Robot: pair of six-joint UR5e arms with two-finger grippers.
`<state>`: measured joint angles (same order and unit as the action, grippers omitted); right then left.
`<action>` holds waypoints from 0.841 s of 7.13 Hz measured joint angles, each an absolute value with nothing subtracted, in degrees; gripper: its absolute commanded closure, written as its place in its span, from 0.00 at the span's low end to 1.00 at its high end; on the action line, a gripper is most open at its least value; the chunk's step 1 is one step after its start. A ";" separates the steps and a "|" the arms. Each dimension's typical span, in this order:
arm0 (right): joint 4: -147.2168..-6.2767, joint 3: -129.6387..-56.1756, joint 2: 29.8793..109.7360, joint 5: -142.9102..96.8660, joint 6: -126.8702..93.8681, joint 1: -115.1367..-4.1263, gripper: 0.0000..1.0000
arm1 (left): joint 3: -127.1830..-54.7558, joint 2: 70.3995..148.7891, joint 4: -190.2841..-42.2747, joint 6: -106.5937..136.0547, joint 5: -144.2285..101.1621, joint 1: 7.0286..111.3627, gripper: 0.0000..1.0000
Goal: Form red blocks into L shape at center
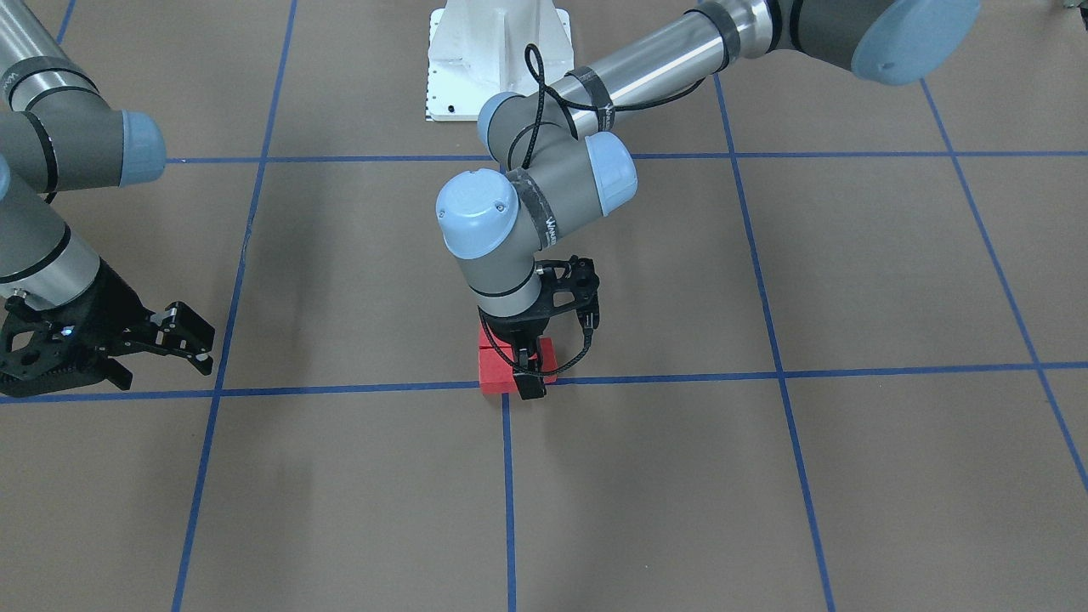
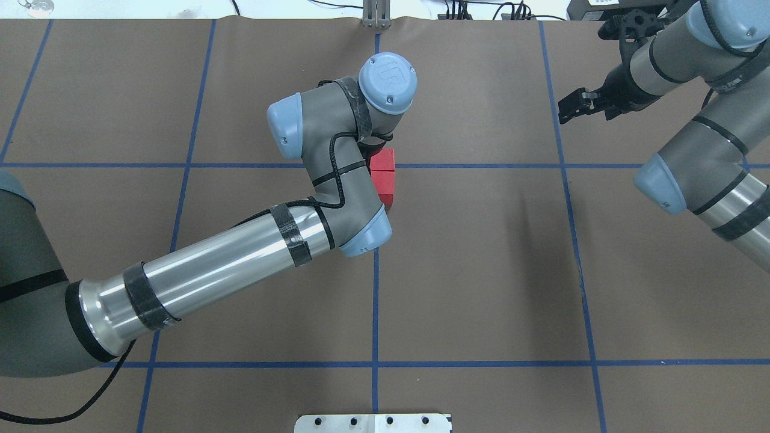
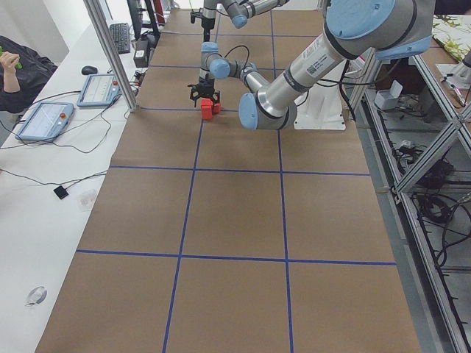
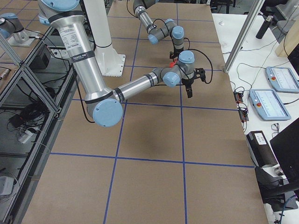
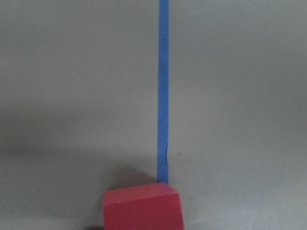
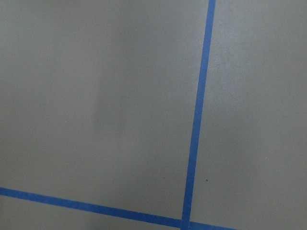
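Three red blocks sit pressed together at the center, the blue tape crossing. Two of them form a column in the overhead view. The third one lies beside them under my left wrist. My left gripper points straight down with its fingers open above this third block, which rests on the table. One red block shows at the bottom of the left wrist view, at the end of a blue line. My right gripper is open and empty, far off to the side.
The white robot base stands behind the blocks. Blue tape lines divide the brown surface into large squares. The right wrist view shows only bare surface and a side tape crossing. My left forearm reaches across the near left square.
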<state>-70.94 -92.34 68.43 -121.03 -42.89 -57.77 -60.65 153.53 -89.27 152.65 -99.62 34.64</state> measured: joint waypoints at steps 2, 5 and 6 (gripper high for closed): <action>-71.00 -92.26 68.17 -121.08 -42.83 -57.97 0.01 | -67.13 153.04 -81.44 149.46 -100.79 35.02 0.00; -71.66 -91.81 68.00 -123.27 -40.47 -62.22 0.01 | -82.95 144.36 -72.36 138.81 -101.48 38.24 0.00; -72.23 -90.76 68.41 -125.79 -36.68 -65.46 0.01 | -90.94 137.00 -71.69 130.59 -101.53 40.46 0.00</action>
<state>-72.23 -90.76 68.41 -125.79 -36.68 -65.46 -90.94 137.00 -71.69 130.59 -101.53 40.46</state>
